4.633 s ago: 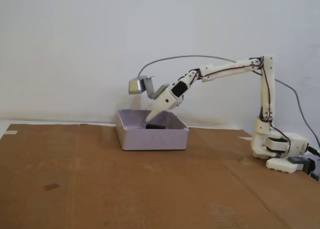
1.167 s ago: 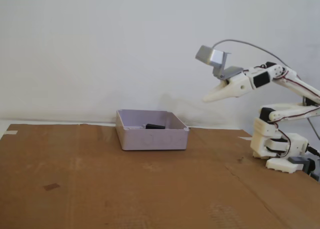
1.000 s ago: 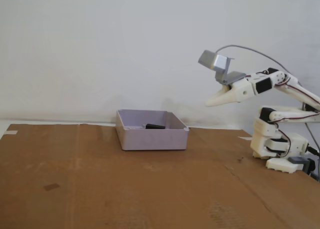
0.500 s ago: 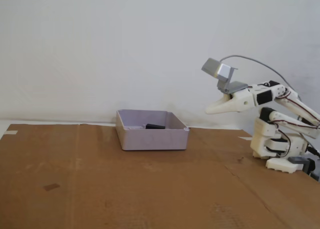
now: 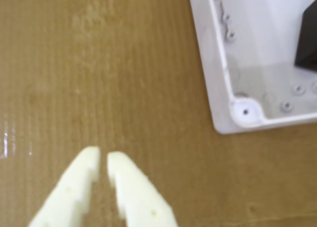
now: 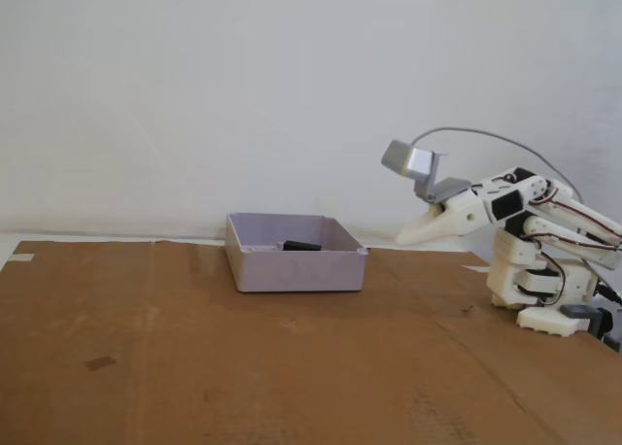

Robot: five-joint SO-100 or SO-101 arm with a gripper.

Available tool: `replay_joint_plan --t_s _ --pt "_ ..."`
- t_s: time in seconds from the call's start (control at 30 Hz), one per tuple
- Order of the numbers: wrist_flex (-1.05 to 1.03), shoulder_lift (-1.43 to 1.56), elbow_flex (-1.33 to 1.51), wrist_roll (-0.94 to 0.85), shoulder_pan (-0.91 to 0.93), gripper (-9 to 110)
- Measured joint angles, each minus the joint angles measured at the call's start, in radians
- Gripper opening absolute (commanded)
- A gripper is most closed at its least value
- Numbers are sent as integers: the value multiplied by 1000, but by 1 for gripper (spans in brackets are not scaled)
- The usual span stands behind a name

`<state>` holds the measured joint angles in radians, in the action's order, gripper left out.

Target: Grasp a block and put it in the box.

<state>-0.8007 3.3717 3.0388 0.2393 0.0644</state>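
Gripper [image 5: 104, 160]: fingers nearly pressed together, a thin slit between them, holding nothing; it hangs over bare cardboard [image 5: 99, 78], beside the box.
Arm [image 6: 530, 226]: folded back near its base, well apart from the box, which suggests a parked pose.
Box [image 6: 296, 268]: sits on the cardboard at its back edge, close to the wall; low walls.
Block [image 6: 301, 245]: lies inside the box, so the task looks complete.
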Motion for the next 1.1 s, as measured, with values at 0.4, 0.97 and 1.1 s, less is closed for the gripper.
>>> replay_joint_plan --t_s 0.4,0.97,1.1 --pt "0 0 57 123 -106 0" --pt "-281 0 63 150 -123 0" --pt "-353 0 63 150 -123 0"
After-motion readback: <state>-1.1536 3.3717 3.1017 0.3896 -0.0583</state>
